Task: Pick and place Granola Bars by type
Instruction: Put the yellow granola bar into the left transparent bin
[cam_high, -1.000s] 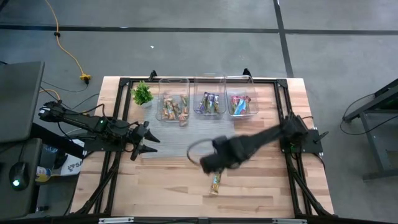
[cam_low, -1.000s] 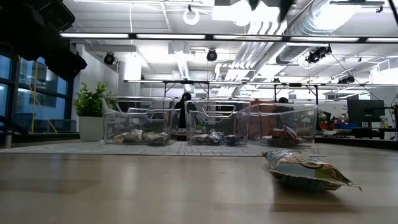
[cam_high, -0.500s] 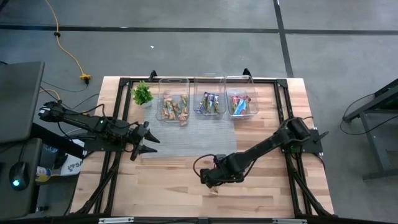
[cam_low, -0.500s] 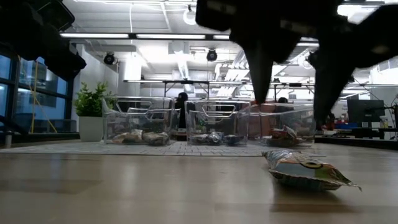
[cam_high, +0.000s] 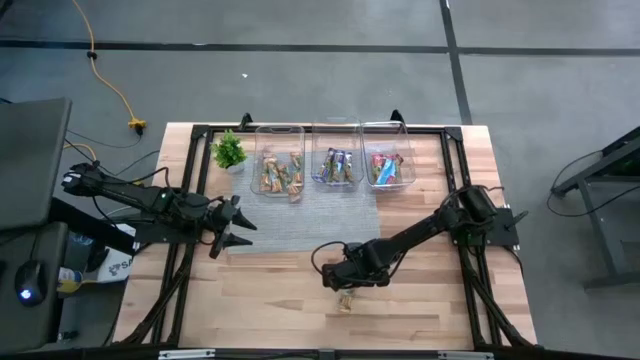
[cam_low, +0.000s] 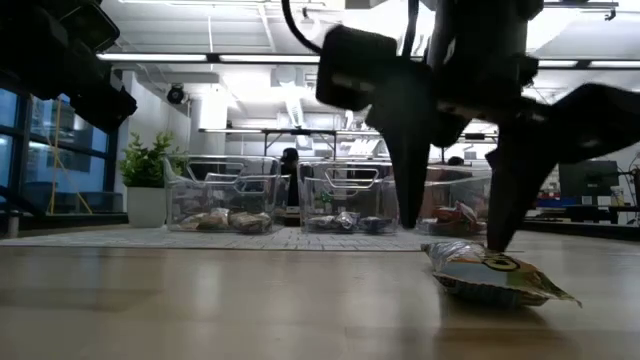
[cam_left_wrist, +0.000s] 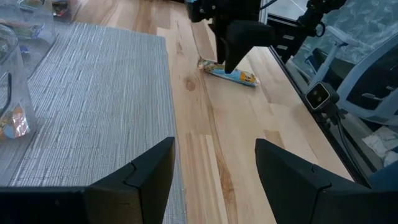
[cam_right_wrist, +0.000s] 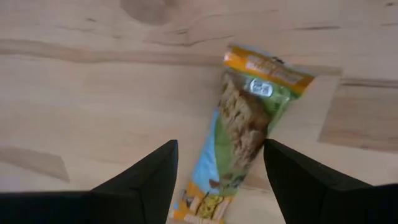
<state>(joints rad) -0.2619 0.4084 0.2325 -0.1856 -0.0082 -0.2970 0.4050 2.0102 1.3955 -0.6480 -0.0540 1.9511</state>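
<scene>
One granola bar (cam_right_wrist: 244, 130) in an orange, green and blue wrapper lies flat on the bare wood near the table's front (cam_high: 346, 300). My right gripper (cam_right_wrist: 221, 146) hangs just over it, open and pointing steeply down, one finger on each side of the bar (cam_low: 490, 272). Far to the left, my left gripper (cam_high: 245, 228) waits open above the table with nothing between its fingers. Other bars lie in three clear bins (cam_high: 337, 165) at the far edge. My right gripper has one fingertip (cam_low: 497, 243) right at the bar's upper edge (cam_low: 478, 252) in the low view. Whether it touches the wrapper, I cannot tell. The bar lies flat on the wood between the open fingers.
A grey mat (cam_high: 300, 215) covers the table's middle in front of the bins. A small green plant (cam_high: 229, 151) stands at the far left beside them. Bare wood lies around the bar along the near edge.
My right gripper has come down from well above the table onto the lone bar, shifting a little toward the near edge and rolling at the wrist. Its fingers now straddle the bar. The bar has not moved.
</scene>
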